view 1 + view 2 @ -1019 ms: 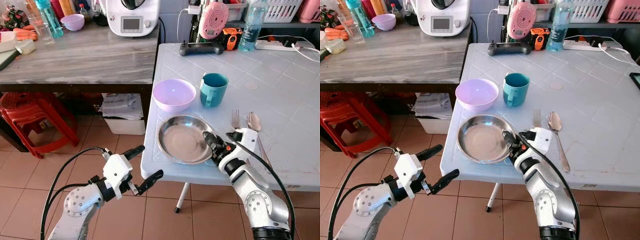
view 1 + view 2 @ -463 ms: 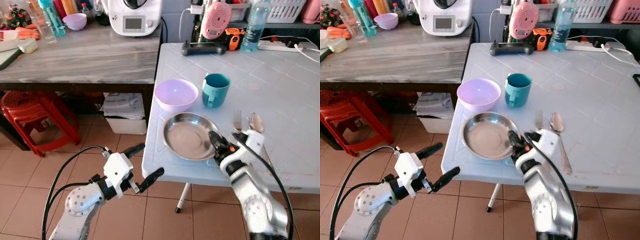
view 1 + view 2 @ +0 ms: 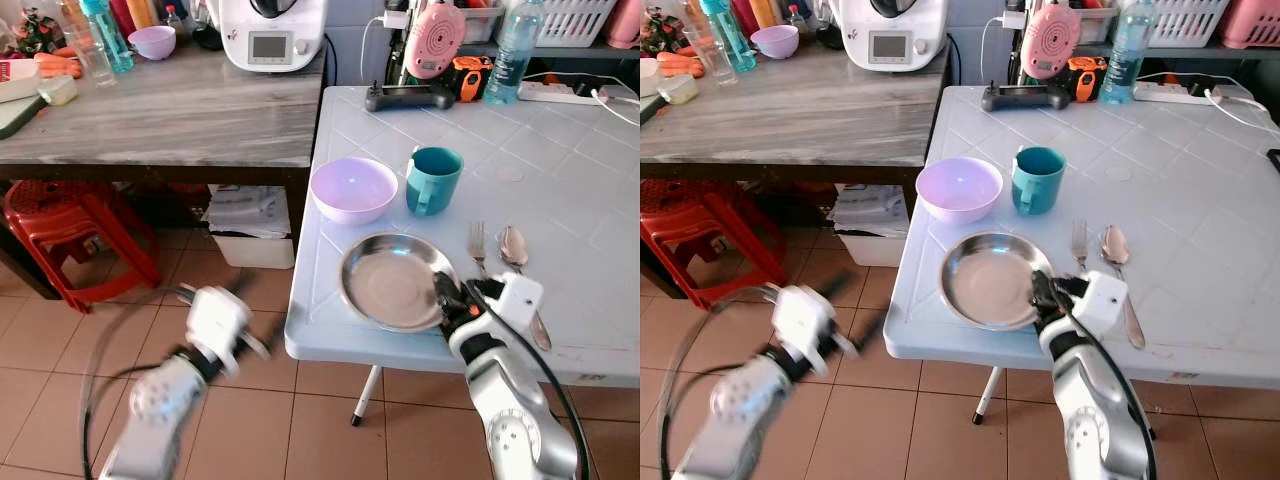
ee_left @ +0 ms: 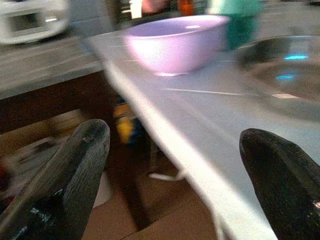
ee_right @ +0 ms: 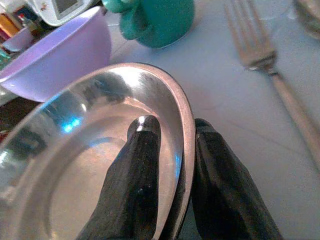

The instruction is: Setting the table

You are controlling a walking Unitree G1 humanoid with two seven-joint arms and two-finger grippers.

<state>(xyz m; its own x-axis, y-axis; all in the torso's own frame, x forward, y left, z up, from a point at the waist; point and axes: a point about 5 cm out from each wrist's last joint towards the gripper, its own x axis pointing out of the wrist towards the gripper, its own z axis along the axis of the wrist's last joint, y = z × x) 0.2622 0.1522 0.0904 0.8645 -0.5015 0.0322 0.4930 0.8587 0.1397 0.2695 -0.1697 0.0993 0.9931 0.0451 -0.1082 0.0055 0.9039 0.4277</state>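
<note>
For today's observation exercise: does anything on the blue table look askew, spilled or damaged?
Nothing spilled or damaged. The plate sits near the table's front edge, its rim pinched by the right gripper. Bowl, mug, fork and spoon lie orderly.

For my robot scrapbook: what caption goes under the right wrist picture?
Right end effector pinching the rim of the steel plate, beside a purple bowl, teal mug and fork.
</note>
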